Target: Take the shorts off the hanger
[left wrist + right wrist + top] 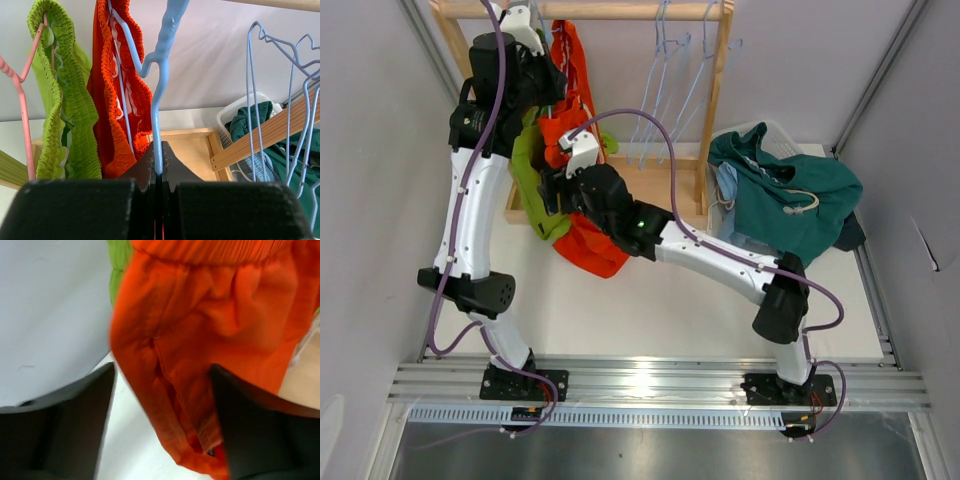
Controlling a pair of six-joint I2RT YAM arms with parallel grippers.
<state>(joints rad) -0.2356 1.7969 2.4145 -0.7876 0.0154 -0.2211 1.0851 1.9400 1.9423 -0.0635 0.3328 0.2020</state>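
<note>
The orange-red shorts [582, 235] hang from a light blue hanger [159, 75] on the wooden rack [620, 10]. My left gripper [158, 156] is shut on that hanger's neck, up by the rod [542, 40]. The lime green shorts [65, 105] hang beside them on a pink hanger [22, 100]. My right gripper [162, 410] is open, low on the orange-red shorts [200, 325], with the fabric lying between its fingers [75, 415]; it also shows in the top view [550, 190]. The teal green shorts [790, 195], light blue shorts [725, 185] and dark navy shorts [850, 235] lie at the right.
A white basket [775, 130] under the teal shorts stands right of the rack. Several empty pale blue hangers [670, 70] hang on the rod's right half. The rack's post [718, 90] and base board [660, 185] stand behind my right arm. Grey walls close both sides.
</note>
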